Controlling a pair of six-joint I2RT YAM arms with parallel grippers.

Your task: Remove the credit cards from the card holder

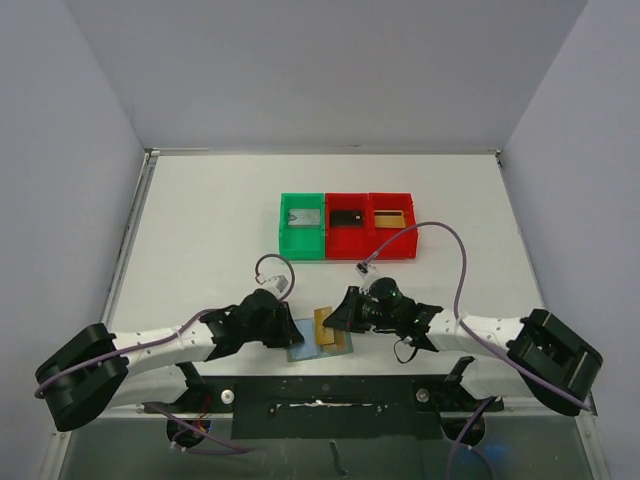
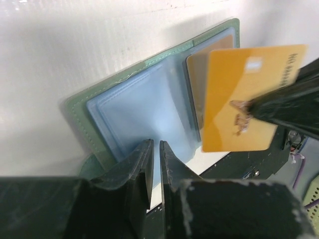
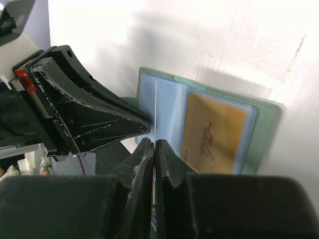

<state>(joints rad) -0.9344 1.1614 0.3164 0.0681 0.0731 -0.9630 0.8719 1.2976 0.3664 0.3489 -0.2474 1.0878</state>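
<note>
Clamped in right pincer (image 3: 153,144): credit card (image 2: 244,94), on edge, apparently clear of pocket, above open card holder (image 2: 134,104) flat on desk (image 1: 200,220). Seated in right panel beside those tips: second card (image 3: 212,132), nearer right arm. At holder's near edge: left pincer (image 2: 154,147), narrow, grip unclear.

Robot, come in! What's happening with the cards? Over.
Left gripper shut on holder. Right gripper shut on one card, out. Second card in holder. Nothing blocking.
</note>
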